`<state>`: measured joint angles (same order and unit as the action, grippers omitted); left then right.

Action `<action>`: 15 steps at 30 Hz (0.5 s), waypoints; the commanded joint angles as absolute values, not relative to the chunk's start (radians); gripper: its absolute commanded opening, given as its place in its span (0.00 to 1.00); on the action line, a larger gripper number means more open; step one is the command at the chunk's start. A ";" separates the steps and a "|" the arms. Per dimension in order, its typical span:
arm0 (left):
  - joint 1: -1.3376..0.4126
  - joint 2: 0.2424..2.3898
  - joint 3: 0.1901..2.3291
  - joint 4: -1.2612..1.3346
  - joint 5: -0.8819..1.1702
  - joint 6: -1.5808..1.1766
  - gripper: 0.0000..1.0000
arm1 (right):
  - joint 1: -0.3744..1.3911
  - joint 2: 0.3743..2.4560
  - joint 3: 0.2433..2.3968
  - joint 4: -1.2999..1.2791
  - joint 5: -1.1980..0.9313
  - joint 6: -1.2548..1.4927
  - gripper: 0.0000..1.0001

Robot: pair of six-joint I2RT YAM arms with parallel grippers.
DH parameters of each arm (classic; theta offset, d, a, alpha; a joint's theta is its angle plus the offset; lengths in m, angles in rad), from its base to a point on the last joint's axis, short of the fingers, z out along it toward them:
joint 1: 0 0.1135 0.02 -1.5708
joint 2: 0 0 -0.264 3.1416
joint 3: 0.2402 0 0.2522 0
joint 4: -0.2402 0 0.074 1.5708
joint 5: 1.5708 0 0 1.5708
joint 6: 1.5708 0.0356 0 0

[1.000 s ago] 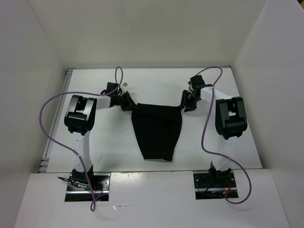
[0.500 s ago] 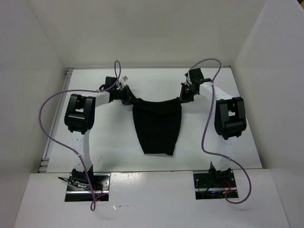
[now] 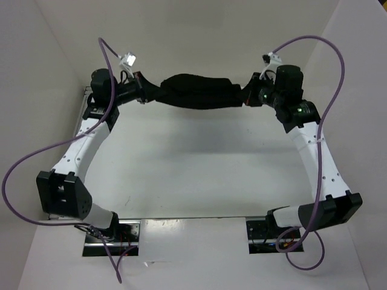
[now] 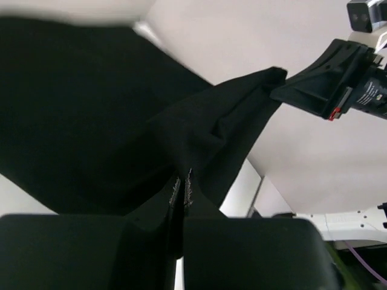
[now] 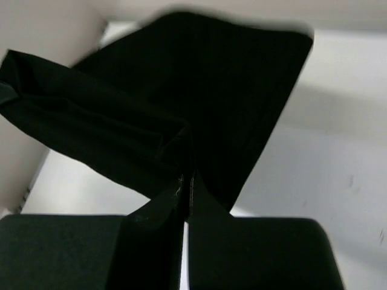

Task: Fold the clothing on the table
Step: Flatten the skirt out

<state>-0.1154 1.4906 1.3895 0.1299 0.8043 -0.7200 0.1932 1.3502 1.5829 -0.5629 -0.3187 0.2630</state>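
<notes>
The clothing (image 3: 196, 92), a plain black garment, hangs stretched between my two grippers, high above the far end of the white table (image 3: 199, 175). My left gripper (image 3: 147, 93) is shut on its left end, my right gripper (image 3: 247, 96) is shut on its right end. In the left wrist view the clothing (image 4: 121, 133) runs from the closed left gripper (image 4: 182, 181) across to the right gripper's black fingers (image 4: 320, 84). In the right wrist view the clothing (image 5: 181, 109) hangs folded from the closed right gripper (image 5: 186, 181).
White walls enclose the table at the left (image 3: 36, 90), back (image 3: 193, 36) and right (image 3: 357, 90). Purple cables (image 3: 36, 163) loop from both arms. Both arm bases (image 3: 109, 232) stand at the near edge.
Both arms have swung up and away, lifting the clothing off the table to hang between them. The right gripper, open a second ago, has closed on the clothing's right end.
</notes>
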 commanded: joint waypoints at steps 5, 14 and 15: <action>-0.121 1.219 1.171 0.077 0.829 -0.752 0.01 | 0.235 1.122 1.404 -0.699 -0.382 0.250 0.00; -0.103 1.090 1.172 -0.026 0.723 -0.742 0.01 | 0.235 1.116 1.359 -0.660 -0.422 0.302 0.00; -0.103 1.118 1.163 -0.026 0.723 -0.732 0.02 | 0.235 1.149 1.359 -0.660 -0.422 0.313 0.02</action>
